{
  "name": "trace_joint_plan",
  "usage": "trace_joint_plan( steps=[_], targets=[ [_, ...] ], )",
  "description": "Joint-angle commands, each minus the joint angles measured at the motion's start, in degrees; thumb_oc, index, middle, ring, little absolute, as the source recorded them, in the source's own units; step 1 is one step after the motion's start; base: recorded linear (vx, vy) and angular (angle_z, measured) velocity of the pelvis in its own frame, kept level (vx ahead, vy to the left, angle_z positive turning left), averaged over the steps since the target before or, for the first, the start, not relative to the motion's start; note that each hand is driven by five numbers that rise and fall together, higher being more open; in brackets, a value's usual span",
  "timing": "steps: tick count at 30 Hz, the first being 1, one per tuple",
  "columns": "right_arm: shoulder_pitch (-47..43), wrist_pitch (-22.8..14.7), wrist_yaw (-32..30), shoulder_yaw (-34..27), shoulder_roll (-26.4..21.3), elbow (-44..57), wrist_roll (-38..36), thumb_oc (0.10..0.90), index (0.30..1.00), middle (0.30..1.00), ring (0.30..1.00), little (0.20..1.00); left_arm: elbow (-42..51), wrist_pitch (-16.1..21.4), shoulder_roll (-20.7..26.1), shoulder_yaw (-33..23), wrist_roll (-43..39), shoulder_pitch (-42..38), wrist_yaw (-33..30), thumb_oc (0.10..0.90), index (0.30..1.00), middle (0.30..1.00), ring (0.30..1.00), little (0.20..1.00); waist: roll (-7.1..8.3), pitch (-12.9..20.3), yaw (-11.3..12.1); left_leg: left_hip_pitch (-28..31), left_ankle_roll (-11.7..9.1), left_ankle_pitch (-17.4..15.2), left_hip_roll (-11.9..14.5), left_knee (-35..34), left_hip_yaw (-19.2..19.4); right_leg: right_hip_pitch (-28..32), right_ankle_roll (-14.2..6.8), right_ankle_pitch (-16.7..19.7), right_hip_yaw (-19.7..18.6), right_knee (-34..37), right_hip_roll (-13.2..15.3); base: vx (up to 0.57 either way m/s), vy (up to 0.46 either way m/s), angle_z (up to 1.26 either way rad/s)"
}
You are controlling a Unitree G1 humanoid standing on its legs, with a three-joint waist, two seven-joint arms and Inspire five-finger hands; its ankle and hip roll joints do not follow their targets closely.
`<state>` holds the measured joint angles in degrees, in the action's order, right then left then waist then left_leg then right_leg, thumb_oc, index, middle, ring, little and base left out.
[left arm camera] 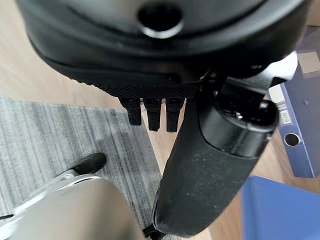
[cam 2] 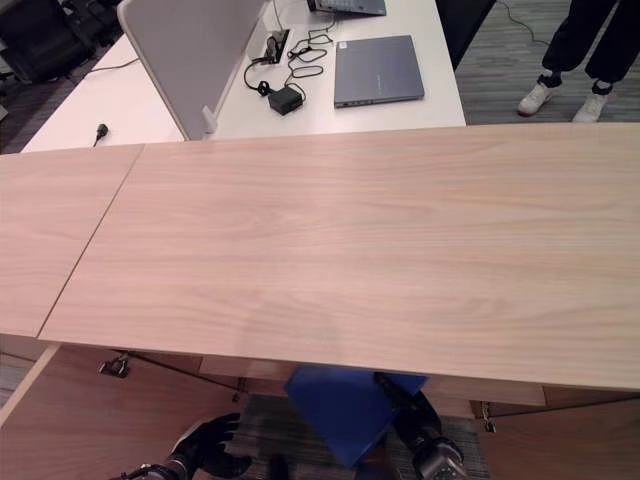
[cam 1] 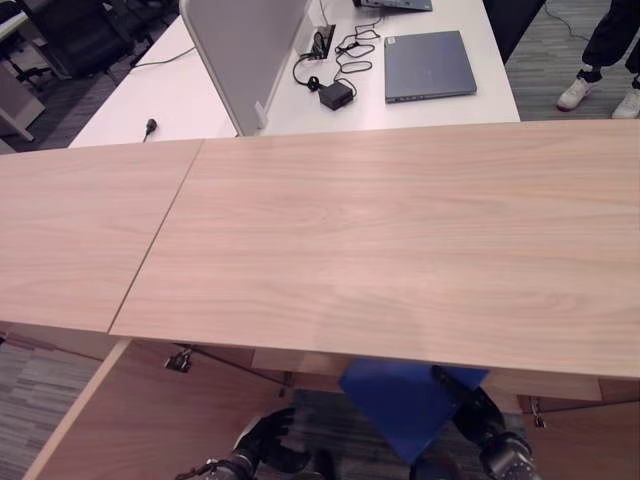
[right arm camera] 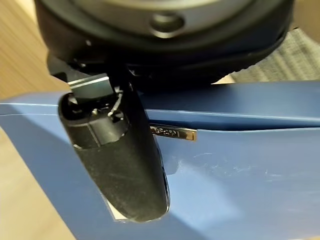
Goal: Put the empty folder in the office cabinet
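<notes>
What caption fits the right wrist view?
Right hand gripping the blue folder, thumb pressed on its cover.

Both hands hang below the near edge of the wooden cabinet top [cam 1: 400, 250]; the right hand [cam 1: 478, 412] sits under that edge toward the robot's right, its thumb laid flat across the face of the blue folder [cam 1: 400, 400] and its dark fingers behind the sheet, so the folder is pinched between them; in the right wrist view the thumb [right arm camera: 117, 160] presses along the blue surface, tip pointing away from the palm; the left hand [cam 1: 262, 440] is lower and further left of the folder, apart from it, fingers loosely extended and holding nothing; its wrist view shows short fingertips [left arm camera: 152, 112] beside a straight thumb [left arm camera: 210, 175].
</notes>
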<state>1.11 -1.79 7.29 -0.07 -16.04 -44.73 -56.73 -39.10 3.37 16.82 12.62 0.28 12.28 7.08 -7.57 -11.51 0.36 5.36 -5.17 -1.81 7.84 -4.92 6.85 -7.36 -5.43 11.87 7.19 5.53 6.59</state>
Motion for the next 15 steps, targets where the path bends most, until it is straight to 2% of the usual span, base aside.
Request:
trace_joint_plan(
  steps=[1,4,5,6,9,11,12,15],
  targets=[
    [-6.7,-10.1,-3.2,-8.5,-0.3,5.3,-7.1,0.400,0.300,0.300,0.300,0.300,1.5,0.3,3.5,-0.4,-0.7,1.6,0.1,0.800,0.900,0.900,0.900,0.900,0.66,-0.4,1.0,0.0,-2.8,1.9,0.6,0.4,-0.8,8.0,-3.3,-14.2,2.3,-3.0,1.3,0.04,-0.110,0.16],
    [-9.1,-11.9,-5.1,-9.8,-0.6,5.1,-8.6,0.400,0.300,0.300,0.300,0.300,1.6,0.2,3.6,0.1,-0.9,1.8,-0.2,0.800,0.900,0.900,0.900,0.900,0.22,-0.5,1.4,0.1,-3.4,2.4,1.5,0.4,-0.8,8.8,-2.9,-14.9,3.2,-2.4,0.5,0.00,-0.100,0.16],
    [-12.1,-14.2,-7.5,-11.0,-1.0,4.8,-10.2,0.400,0.300,0.300,0.300,0.300,-1.4,1.0,3.1,1.6,-0.1,2.1,-0.4,0.800,0.900,0.900,0.900,0.900,-0.01,-0.9,2.0,-0.5,-3.9,2.7,2.3,1.1,-0.8,8.9,-2.6,-15.6,3.9,-2.3,-0.3,-0.03,-0.091,0.10],
    [-12.3,-14.3,-7.6,-11.1,-1.1,4.7,-10.3,0.400,0.300,0.300,0.300,0.300,-1.8,1.2,2.9,1.7,0.0,1.8,-0.6,0.800,0.900,0.900,0.900,0.900,-0.15,-1.1,2.0,-0.6,-3.9,2.6,2.3,1.2,-0.9,8.9,-2.5,-15.7,3.9,-2.4,-0.3,-0.09,-0.113,0.10],
    [-17.8,-17.8,-10.4,-13.4,-2.3,3.8,-13.5,0.400,0.300,0.300,0.300,0.300,-7.6,1.2,1.8,3.8,0.8,-0.7,-3.9,0.800,0.900,0.900,0.900,0.900,-0.42,-3.7,2.8,-5.7,-4.7,3.3,3.2,8.6,-0.3,8.7,-1.8,-16.6,5.3,-2.9,0.2,-0.14,-0.071,0.22],
    [-22.0,-19.9,-12.2,-14.4,-4.6,2.3,-15.6,0.400,0.300,0.300,0.300,0.300,-10.1,1.3,2.3,6.1,1.2,-3.2,-4.7,0.800,0.900,0.900,0.900,0.900,-1.01,-5.1,2.2,-9.0,-3.9,2.3,2.8,11.2,3.0,8.5,-1.8,-17.0,7.1,-3.6,0.9,-0.09,-0.030,0.49],
    [-22.3,-19.9,-12.2,-14.5,-4.8,2.1,-15.6,0.400,0.300,0.300,0.300,0.300,-10.3,1.3,2.2,6.2,1.2,-3.5,-4.7,0.800,0.900,0.900,0.900,0.900,-1.10,-5.1,2.3,-9.1,-3.9,2.3,2.7,11.2,3.0,8.4,-1.8,-17.1,7.1,-3.6,1.0,-0.01,0.028,0.58],
    [-28.8,-22.4,-14.1,-16.8,-6.8,-1.0,-18.4,0.400,0.300,0.300,0.300,0.300,-10.2,2.1,3.5,9.4,3.7,-4.2,-5.1,0.800,0.900,0.900,0.900,0.900,-2.66,-4.9,2.7,-9.4,-3.2,1.8,1.7,9.1,2.7,5.1,-1.8,-17.0,6.8,-5.8,1.1,-0.06,0.056,0.18]
  ],
)
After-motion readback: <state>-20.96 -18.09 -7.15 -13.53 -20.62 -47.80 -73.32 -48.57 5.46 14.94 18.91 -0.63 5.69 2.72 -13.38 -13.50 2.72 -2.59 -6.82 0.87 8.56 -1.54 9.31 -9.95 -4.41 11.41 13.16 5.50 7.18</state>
